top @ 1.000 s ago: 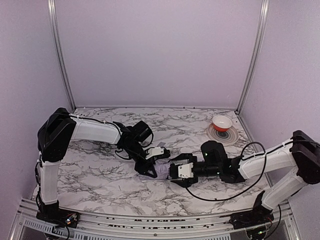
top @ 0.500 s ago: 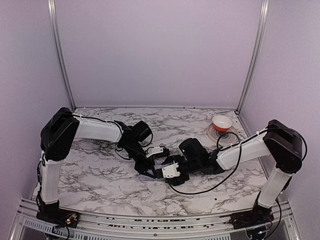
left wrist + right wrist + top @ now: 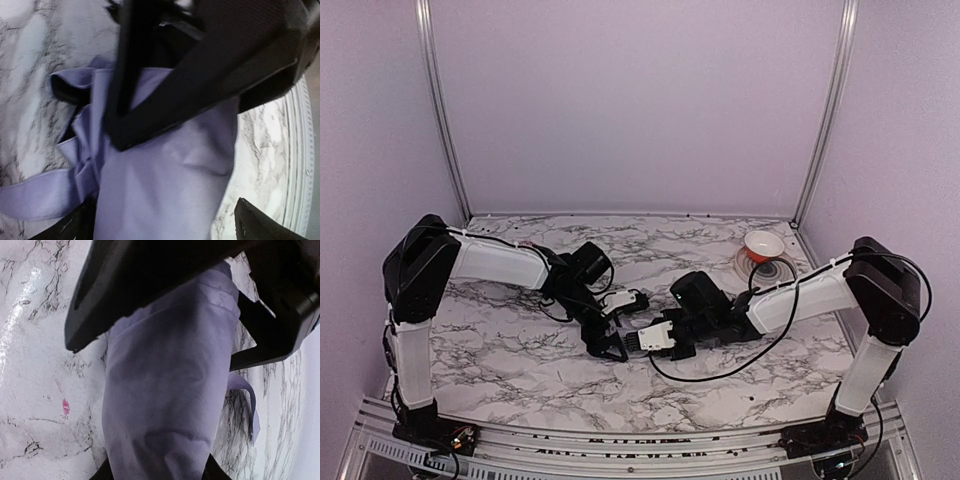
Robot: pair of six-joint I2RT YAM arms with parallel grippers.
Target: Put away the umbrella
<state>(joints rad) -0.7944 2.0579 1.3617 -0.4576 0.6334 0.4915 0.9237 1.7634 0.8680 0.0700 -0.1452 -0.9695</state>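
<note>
One hold only — right gripper pinches the umbrella, left gripper gapes wide around it; tighten before lifting.

Both wrist views cut the umbrella off at the bottom edge.

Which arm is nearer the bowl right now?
Right. The right arm runs just in front of the bowl; the left arm lies well off to its left.
</note>
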